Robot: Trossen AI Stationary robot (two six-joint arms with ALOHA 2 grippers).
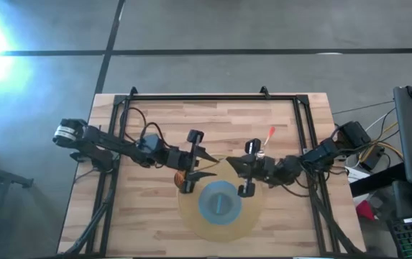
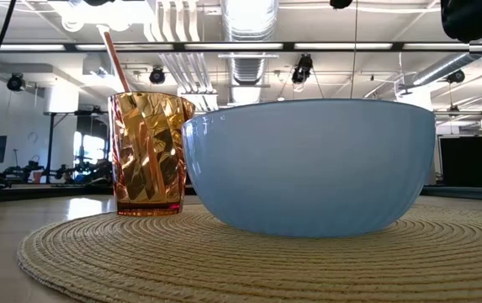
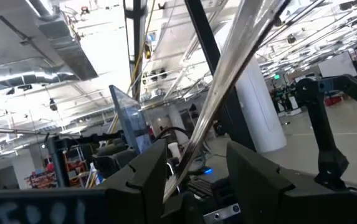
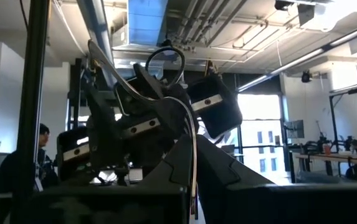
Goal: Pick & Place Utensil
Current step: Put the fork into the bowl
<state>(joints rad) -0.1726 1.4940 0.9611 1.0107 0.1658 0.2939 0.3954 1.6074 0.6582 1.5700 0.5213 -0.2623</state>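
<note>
**Two tools, one cup, one bowl**

My left tool [image 1: 204,165] hangs over the amber cup [image 2: 148,151]. A shiny rod [image 3: 228,81] runs up between its fingers [image 3: 147,168]. The fingers stand apart, with a gap on one side of the rod, so I am around it and not squeezing it. I think I am there to take this rod from my right tool.

My right tool [image 1: 246,173] waits just beside, on the other side of the blue bowl [image 2: 308,164]. It is closed tight on the same shiny rod. I hold it up high to hand it to my left tool.

The cup has one long, thin, orange-looking stick [image 2: 116,59] standing in it, leaning on the rim. I see nothing in the bowl from above. Cup and bowl stand close together on a round woven mat [image 2: 224,261].
</note>
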